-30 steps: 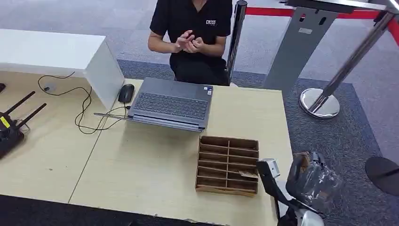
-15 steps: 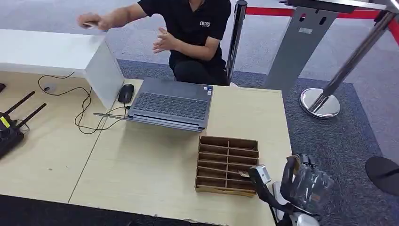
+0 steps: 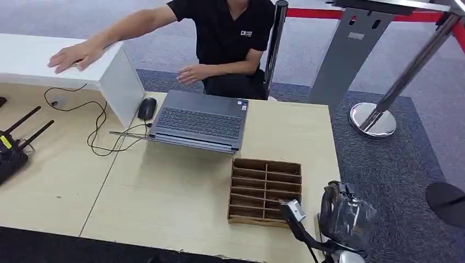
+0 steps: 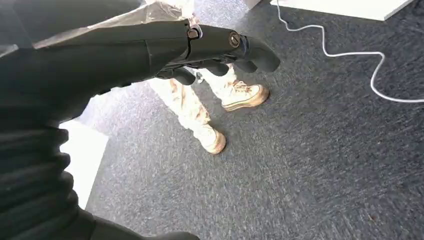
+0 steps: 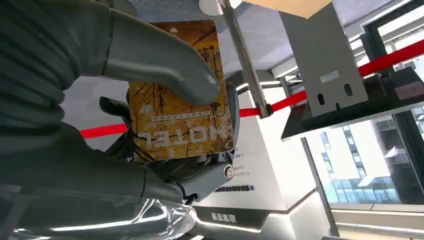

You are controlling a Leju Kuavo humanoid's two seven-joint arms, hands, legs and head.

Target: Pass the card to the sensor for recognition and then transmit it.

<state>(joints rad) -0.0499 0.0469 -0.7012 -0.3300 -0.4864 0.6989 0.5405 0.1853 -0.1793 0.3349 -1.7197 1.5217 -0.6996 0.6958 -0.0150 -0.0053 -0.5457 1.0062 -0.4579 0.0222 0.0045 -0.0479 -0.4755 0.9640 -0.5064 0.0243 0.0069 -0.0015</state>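
The right robot hand [image 5: 165,125] pinches a glossy brown-gold rectangular hotel card [image 5: 180,95] beside the brown cardboard divider tray [image 3: 265,191]; the left robot hand [image 4: 200,50] hangs empty, fingers curled.

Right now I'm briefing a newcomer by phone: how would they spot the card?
Find the wooden table and the brown divided tray near its right edge. The right hand is raised beside it, its thumb pressing the card. It is golden-brown, printed HOTEL, unlike the plain cardboard dividers.
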